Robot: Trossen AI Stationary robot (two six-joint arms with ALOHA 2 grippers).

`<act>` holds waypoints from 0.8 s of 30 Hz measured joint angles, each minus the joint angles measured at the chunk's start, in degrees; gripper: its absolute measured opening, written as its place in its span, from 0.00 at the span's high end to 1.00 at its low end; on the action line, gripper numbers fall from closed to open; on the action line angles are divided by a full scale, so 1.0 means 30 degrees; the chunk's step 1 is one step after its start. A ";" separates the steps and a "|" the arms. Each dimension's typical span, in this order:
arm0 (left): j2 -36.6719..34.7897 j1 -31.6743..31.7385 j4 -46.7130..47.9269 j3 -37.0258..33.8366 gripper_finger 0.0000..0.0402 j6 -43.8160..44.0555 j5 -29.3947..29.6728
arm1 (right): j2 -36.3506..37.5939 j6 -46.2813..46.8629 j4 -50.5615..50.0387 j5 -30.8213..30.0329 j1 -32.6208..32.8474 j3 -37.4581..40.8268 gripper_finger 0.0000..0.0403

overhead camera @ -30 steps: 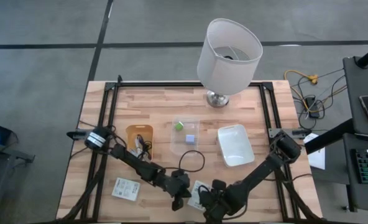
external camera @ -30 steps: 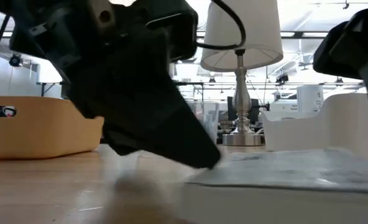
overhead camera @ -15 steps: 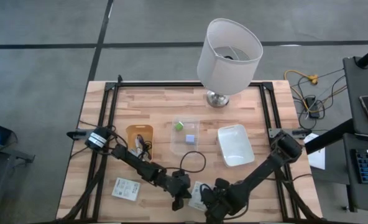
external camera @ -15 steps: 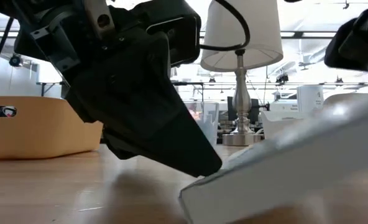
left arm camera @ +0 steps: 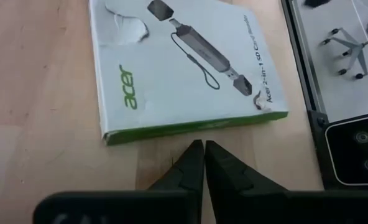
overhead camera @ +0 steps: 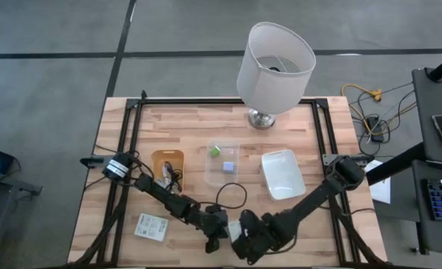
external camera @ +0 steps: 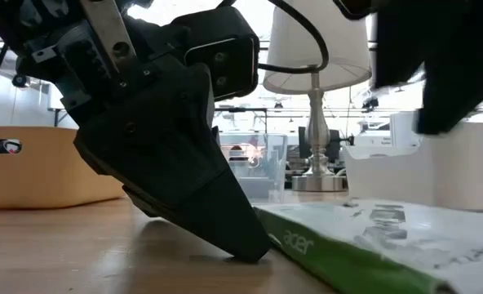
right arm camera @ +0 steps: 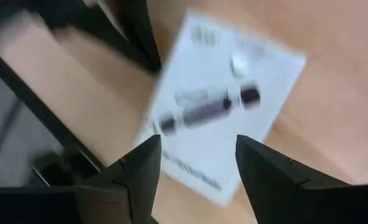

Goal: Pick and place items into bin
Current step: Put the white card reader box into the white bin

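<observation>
On the wooden table [overhead camera: 191,127], your closed left gripper [left arm camera: 202,163] beside the flat white green-printed packet [left arm camera: 184,65] could shove it toward your open right gripper [right arm camera: 196,165].

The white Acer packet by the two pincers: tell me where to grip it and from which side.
The Acer packet lies flat on the table, so a straight top grab has little to pinch. Probably best: take it across a thin edge, the green-striped long edge facing the shut left pincer. The open right pincer hangs above it and could close across its short width, with that edge tipped up.
</observation>
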State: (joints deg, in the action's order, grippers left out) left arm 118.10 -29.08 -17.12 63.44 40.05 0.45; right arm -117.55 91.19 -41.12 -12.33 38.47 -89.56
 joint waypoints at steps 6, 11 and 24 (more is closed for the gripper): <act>0.0000 0.0015 -0.0080 0.0018 0.99 0.0000 0.0042 | 0.0063 -0.0343 -0.0276 0.0749 0.0002 0.0517 0.52; -0.0620 -0.0041 0.0193 0.0023 0.99 -0.0131 0.0211 | 0.0056 0.2561 0.0112 0.1177 0.0840 0.2076 0.52; -0.0843 0.0201 -0.0270 0.0168 0.99 -0.1476 0.1440 | 0.0078 0.3906 0.3647 0.1572 0.1207 0.3818 0.52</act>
State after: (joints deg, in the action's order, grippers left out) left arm 115.57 -28.48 -17.93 63.94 35.63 4.77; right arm -117.32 102.91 -30.18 -7.62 42.09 -78.10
